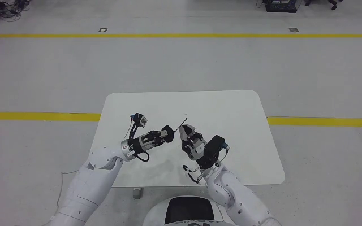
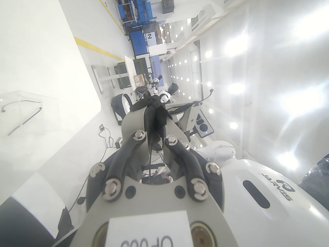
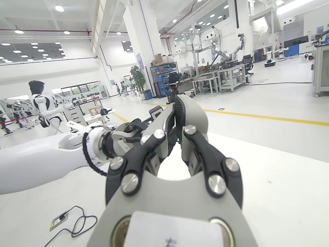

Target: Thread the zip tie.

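Note:
A thin black zip tie (image 1: 182, 124) is held in the air over the middle of the white table (image 1: 243, 113), between my two grippers. My left gripper (image 1: 167, 134) is shut on it. In the left wrist view the black strand (image 2: 150, 140) runs down between the closed fingers of that gripper (image 2: 154, 107). My right gripper (image 1: 185, 137) sits close beside the left one, fingertip to fingertip, and is also shut on the tie. From the tips of the right gripper (image 3: 175, 102) a short black end of the tie (image 3: 179, 80) sticks out. The left gripper (image 3: 156, 113) lies just behind it.
A clear plastic tray (image 2: 25, 114) with a few loose black zip ties lies on the table off to one side of my left gripper. The table's rounded edge (image 2: 99, 106) is close by, and the grey floor with yellow lines (image 1: 181, 35) surrounds it.

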You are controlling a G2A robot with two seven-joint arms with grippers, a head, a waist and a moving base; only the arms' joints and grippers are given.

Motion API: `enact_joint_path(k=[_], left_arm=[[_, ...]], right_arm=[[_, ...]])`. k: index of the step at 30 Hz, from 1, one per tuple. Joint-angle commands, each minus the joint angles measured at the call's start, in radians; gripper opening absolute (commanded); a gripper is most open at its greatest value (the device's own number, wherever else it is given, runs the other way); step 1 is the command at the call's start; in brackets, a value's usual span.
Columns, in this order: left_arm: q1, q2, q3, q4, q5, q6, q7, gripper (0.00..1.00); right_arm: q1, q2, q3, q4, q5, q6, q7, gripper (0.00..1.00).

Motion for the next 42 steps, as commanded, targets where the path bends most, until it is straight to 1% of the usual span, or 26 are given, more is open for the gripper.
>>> enact_joint_path(k=[1,15,26,32,42], left_arm=[[0.0,0.0,0.0,0.0,0.0,0.0,0.0,0.0],[0.0,0.0,0.0,0.0,0.0,0.0,0.0,0.0],[0.0,0.0,0.0,0.0,0.0,0.0,0.0,0.0],[0.0,0.0,0.0,0.0,0.0,0.0,0.0,0.0],[0.0,0.0,0.0,0.0,0.0,0.0,0.0,0.0]], right_arm=[[0.001,-0.001,-0.001,0.001,-0.001,0.003,-0.002,0.0],[0.01,-0.004,-0.008,0.015,-0.011,0.02,0.008,0.0],[0.012,-0.004,-0.006,0.02,-0.013,0.022,0.014,0.0],[0.012,-0.005,-0.003,0.022,-0.009,0.027,0.001,0.0],[0.015,-0.006,-0.002,0.026,-0.006,0.02,0.004,0.0]])
